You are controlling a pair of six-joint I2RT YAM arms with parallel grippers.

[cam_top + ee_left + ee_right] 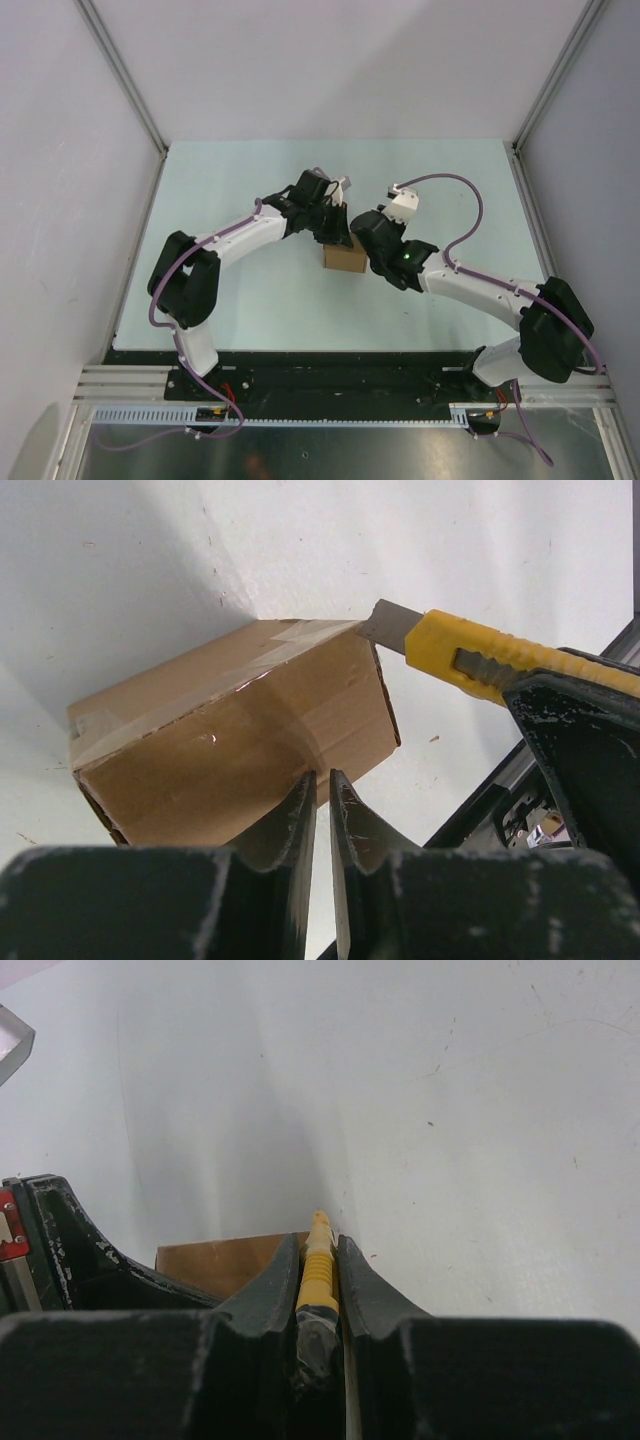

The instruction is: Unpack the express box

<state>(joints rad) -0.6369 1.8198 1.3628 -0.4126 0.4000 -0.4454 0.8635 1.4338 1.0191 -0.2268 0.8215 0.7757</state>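
Bright, even light; soft shadows on table (230, 185); glare spot on express box (215, 738); left fingers (290, 825) blurred.

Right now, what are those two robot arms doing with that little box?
The right hand grips a slim yellow utility knife, its grey blade tip at the taped top edge of the small brown cardboard box. The left hand, fingers nearly together and holding nothing, sits close against the box's side. The box is still taped shut.
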